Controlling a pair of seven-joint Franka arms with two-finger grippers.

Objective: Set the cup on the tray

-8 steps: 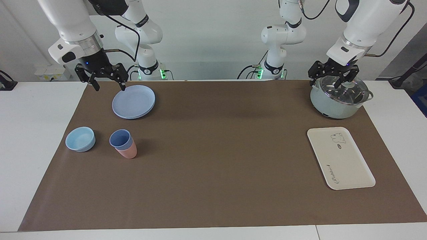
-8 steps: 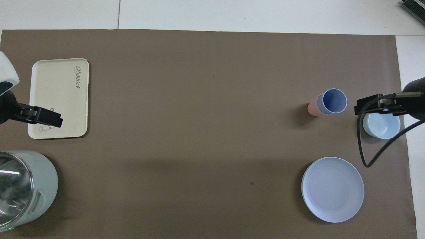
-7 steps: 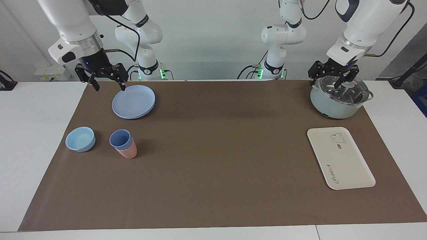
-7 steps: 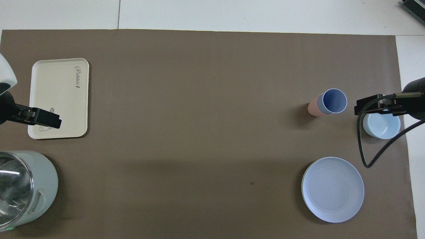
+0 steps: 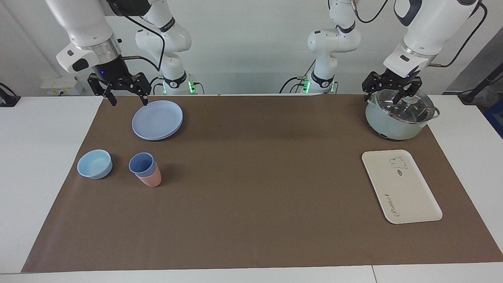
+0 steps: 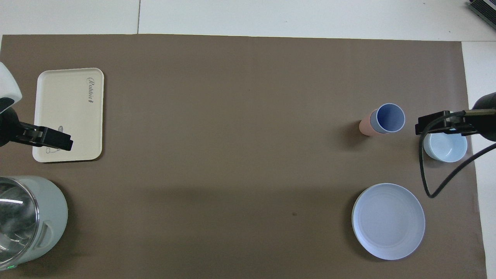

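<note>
Standing upright in a pink cup, the cup [image 5: 141, 163] sits toward the right arm's end; right gripper [image 5: 125, 103], fingers spread, is closer than left gripper [image 5: 387, 97], also spread.

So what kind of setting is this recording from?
Most likely a robotics lab staged as a kitchen table: two arms mounted at a white table under a brown mat, with plastic tableware such as the cup and tray, against bare walls.
</note>
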